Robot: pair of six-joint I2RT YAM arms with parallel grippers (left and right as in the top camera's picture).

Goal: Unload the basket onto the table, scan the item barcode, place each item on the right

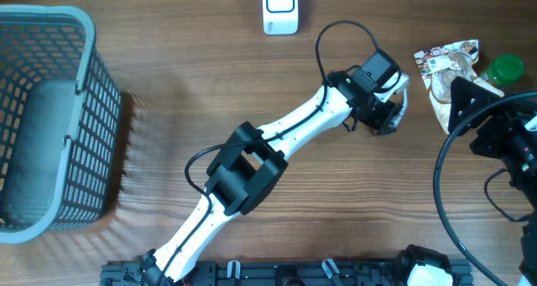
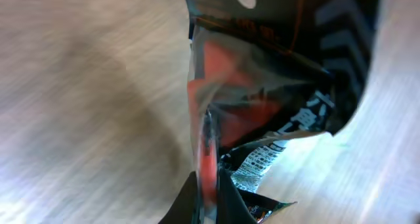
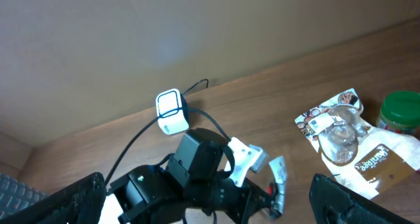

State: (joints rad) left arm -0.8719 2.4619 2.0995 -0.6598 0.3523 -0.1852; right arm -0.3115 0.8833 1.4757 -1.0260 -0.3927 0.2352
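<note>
Looking through the left wrist camera, I see the left gripper (image 1: 387,116) clenched on a dark snack packet (image 2: 275,73) with red print, over the wooden table (image 1: 168,85) right of centre (whether it touches the wood, I cannot tell). To its right, the right gripper (image 1: 466,106) stands with jaws spread wide, grasping nothing. Just past it lie a mostly white snack bag (image 1: 445,68) and a green-lidded jar (image 1: 504,69). At the far edge sits the white barcode scanner (image 1: 279,9), well apart from the packet. A grey basket (image 1: 84,118) stands far left.
</note>
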